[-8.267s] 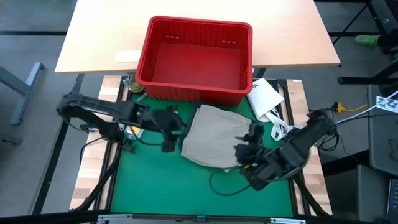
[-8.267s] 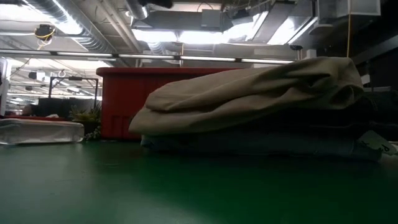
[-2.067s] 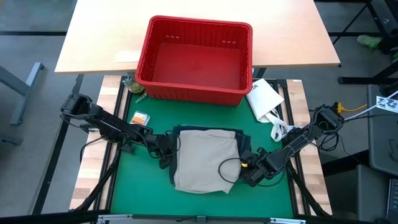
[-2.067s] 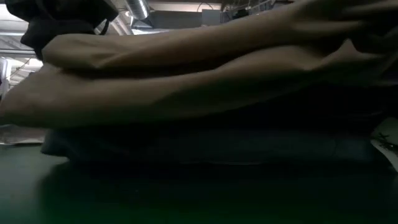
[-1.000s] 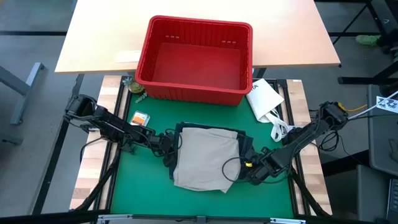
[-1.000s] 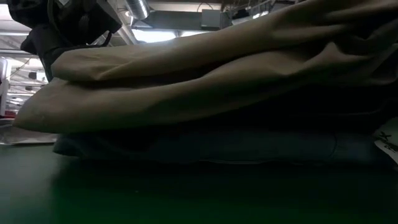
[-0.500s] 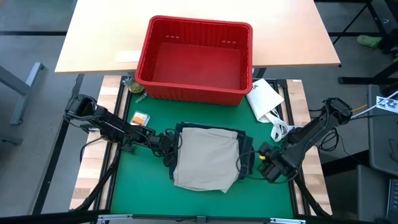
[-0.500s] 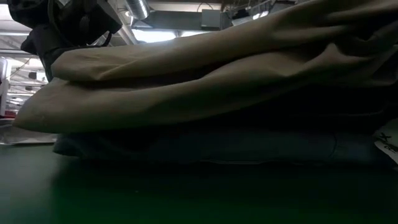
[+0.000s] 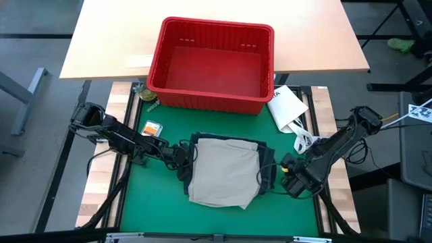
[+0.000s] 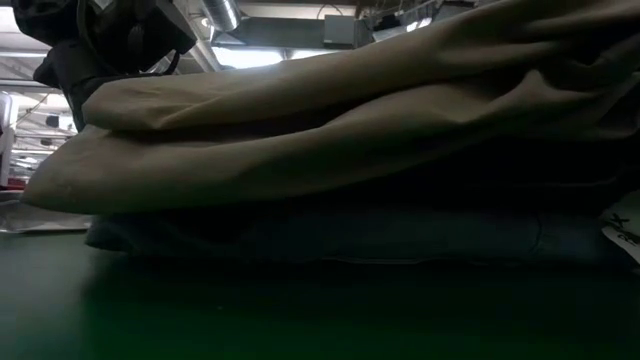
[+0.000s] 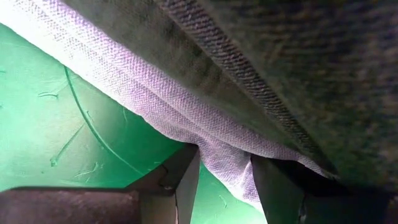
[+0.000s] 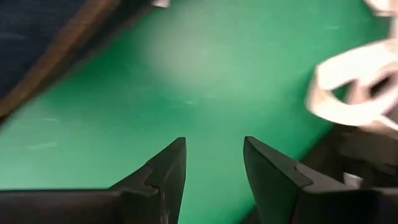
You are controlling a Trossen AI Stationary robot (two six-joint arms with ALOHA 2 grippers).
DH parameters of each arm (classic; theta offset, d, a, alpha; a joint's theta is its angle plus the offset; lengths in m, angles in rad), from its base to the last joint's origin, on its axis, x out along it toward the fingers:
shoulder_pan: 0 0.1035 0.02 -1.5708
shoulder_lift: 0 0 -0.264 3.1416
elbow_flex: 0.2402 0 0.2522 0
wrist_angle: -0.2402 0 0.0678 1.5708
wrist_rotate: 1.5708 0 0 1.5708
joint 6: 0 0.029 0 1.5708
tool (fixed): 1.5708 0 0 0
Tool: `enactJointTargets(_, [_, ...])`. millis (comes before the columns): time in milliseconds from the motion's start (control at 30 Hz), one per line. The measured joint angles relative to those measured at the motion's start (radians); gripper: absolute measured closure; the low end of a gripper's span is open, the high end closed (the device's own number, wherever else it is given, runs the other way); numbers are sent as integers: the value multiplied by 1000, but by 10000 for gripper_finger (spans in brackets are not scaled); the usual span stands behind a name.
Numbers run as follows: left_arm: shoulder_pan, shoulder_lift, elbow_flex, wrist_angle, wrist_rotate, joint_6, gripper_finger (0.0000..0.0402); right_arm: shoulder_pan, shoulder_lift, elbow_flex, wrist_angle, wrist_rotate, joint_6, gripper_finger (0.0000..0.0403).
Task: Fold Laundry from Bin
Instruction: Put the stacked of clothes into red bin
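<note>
Laundry: a folded stack (image 9: 224, 171) lies on the green mat (image 9: 155, 202) in the middle of the table, on the near side of the bin and apart from it.
Top layer: tan trousers (image 10: 330, 120), folded into a rough rectangle, cover most of the stack in the high view.
Lower layers: dark cloth shows at the stack's far and right edges; in the low view a dark band and a pale blue garment (image 10: 400, 238) lie under the tan one, the blue one resting on the mat.
Bin: the red basket (image 9: 160, 57) stands at the far side, half on the light wooden table top (image 9: 108, 34), with no clothes visible inside.
Left gripper: (image 9: 182, 162) low at the stack's left edge; in the left wrist view its fingers (image 11: 181, 180) are spread, with a fold of pale woven cloth (image 11: 155, 106) hanging down between them and dark denim above it. Whether the fingers press that fold cannot be told.
Right gripper: (image 9: 289, 177) just off the stack's right edge, near but not touching it; in the right wrist view its fingers (image 12: 168, 171) stand apart over bare mat with nothing between them.
White packet: (image 9: 287, 106) lies right of the bin, beyond the right arm, with a white loop trailing from it.
Small items: an orange packet (image 9: 152, 127) sits on the mat's far left corner, near the left arm.
</note>
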Motion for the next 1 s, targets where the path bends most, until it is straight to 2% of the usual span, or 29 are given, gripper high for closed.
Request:
enactJointTargets(100, [0, 0, 0, 0, 0, 0, 262, 0, -21, -1, -75, -26, 8, 242])
enactJointTargets(167, [0, 0, 0, 1, 0, 0, 262, 0, -41, -21, -61, -17, 41, 242])
enactJointTargets(400, [0, 0, 0, 1, 0, 0, 262, 0, -55, -205, 276, -10, 57, 242])
enactJointTargets(500, [0, 0, -1, 2, -2, 1, 262, 0, -55, -280, 435, 78, 87, 242])
enactJointTargets(600, [0, 0, -1, 2, -2, 1, 262, -10, -59, -333, 549, 119, 96, 242])
enactJointTargets(767, [0, 0, -1, 6, -2, 1, 262, -74, -58, -347, 598, 111, 93, 242])
enactJointTargets(1000, [0, 1, -1, 11, -2, 0, 262, -167, -51, -352, 781, 171, -66, 242])
